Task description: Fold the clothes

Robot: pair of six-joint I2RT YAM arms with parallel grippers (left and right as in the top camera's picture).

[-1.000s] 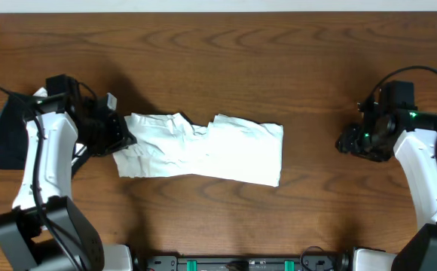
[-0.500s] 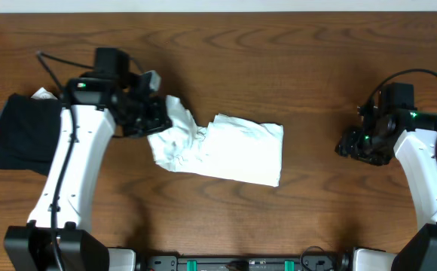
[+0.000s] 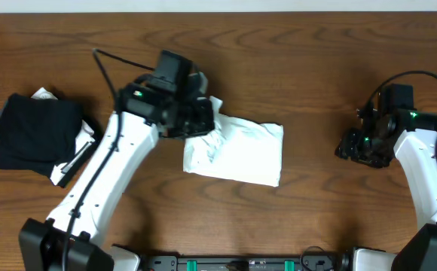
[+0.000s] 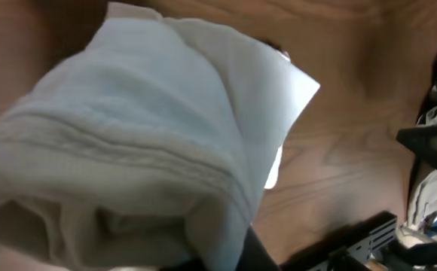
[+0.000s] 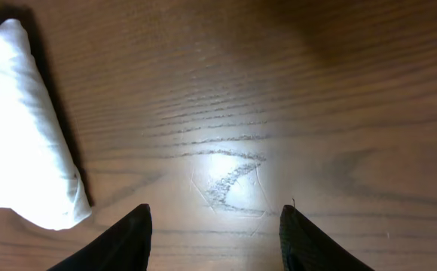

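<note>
Overhead: left fingers pinching left end of white T-shirt, raised over mid desk. Best, I judge: carry end across, match it to right edge, release low. Left arm stretched far and right, elbow out. Right fingers hover right, well apart.
Left wrist: hem bunched close under camera, fingers pressed together on cloth.
Right wrist: fingers spread, empty, above bare desk; T-shirt's end at left.
</note>
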